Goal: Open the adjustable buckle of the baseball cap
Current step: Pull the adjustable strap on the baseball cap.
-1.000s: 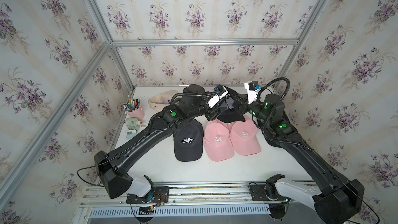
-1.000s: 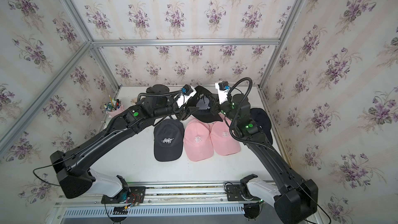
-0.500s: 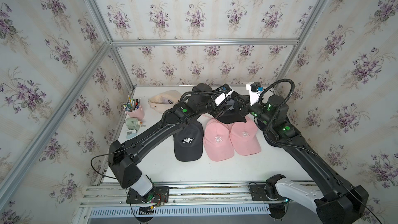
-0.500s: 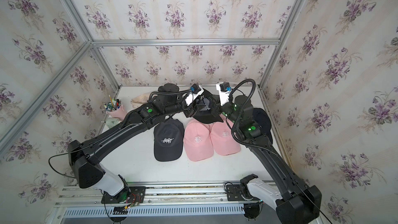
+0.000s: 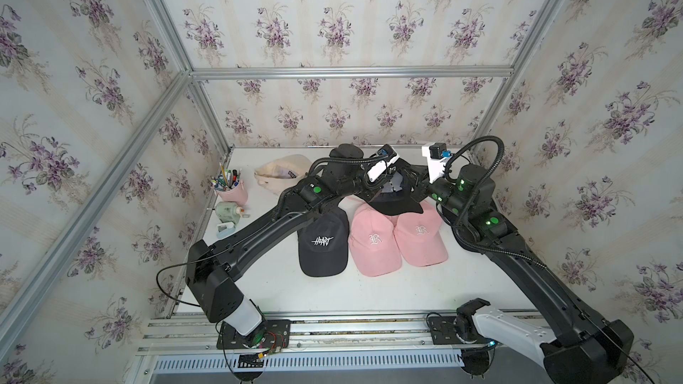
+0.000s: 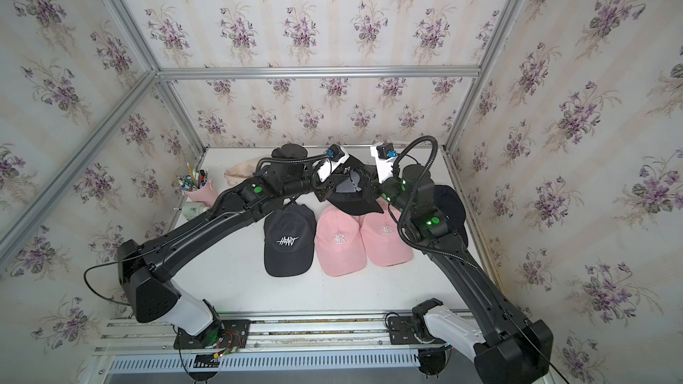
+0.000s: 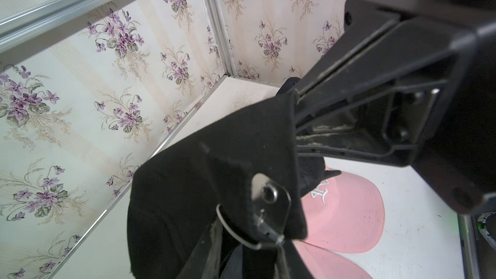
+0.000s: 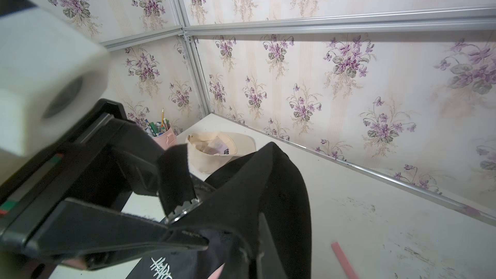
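- Above the back of the table [image 5: 332,301], at 12 o'clock from the two pink caps [image 5: 373,243], the black baseball cap [image 5: 397,206] hangs in the air between my two arms, brim sagging over the pink ones.
- Right gripper [image 7: 296,96]: fingers pressed flat together, clamped on the black fabric at the cap's rear edge. That's my anchor.
- Left gripper [image 8: 182,210]: fingers drawn in on either side of the strap [image 8: 174,173], right where it meets the metal buckle [image 7: 271,202]. Pinched tight or only bracketing it? I cannot tell.
- Buckle's in plain sight from the left wrist: a silver plate with a wire loop. From the right wrist its toothed edge shows, with the strap tail sticking out of it.
- Now the relation that matters, read in a top view. The buckle sits at 9 o'clock from my right fingers, just beside them. My left arm reaches in from 9 o'clock, so left is the nearer hand, right on it.
- Strap's long axis runs roughly 9 to 3, along the line between my two grippers.
- My call: right holds the cap steady while left works the plate off the strap along that line. Pull off-axis and I'd expect the teeth to bite.
- Whether the plate has lifted yet, I can't make out.
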Tool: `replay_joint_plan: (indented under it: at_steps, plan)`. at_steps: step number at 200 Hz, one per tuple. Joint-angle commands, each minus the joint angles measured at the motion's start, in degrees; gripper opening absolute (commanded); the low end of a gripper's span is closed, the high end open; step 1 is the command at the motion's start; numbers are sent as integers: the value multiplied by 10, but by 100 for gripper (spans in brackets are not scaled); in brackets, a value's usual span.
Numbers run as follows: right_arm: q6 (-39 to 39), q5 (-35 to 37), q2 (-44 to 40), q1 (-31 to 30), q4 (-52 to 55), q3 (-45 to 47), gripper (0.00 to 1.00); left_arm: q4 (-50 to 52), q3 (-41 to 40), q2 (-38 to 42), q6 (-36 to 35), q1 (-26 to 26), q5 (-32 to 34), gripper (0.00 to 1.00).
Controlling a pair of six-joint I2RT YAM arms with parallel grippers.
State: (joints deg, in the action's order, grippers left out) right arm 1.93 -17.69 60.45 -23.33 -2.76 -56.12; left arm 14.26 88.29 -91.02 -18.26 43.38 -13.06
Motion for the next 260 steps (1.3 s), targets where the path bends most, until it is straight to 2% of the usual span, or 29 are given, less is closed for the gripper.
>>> replay_joint_plan:
  at_steps: [1,41,54,65,85,106,139,194,260]
  plan:
    - [0,-10,-4,0,-15,0,0,-2,-1,6,-11,0,3,21]
    - [-42,-28,-8,0,10,-1,0,13,3,14,-15,0,-2,0]
    - [-57,-48,-10,0,21,-3,1,15,2,16,-13,0,-4,0]
    - [-69,-65,-15,0,24,-1,9,19,3,18,-10,0,-8,0]
    - [-83,-75,-25,0,21,6,14,30,8,22,-2,1,-14,0]
    - [-104,-92,-31,0,30,2,25,52,14,24,9,1,-24,0]
    - [-140,-109,-23,-5,68,-10,30,69,16,26,12,2,-31,0]
    - [-168,-85,-18,-26,85,-32,27,117,52,17,5,17,-16,0]
    - [-178,-89,-19,-28,82,-34,6,136,60,18,0,23,6,0]
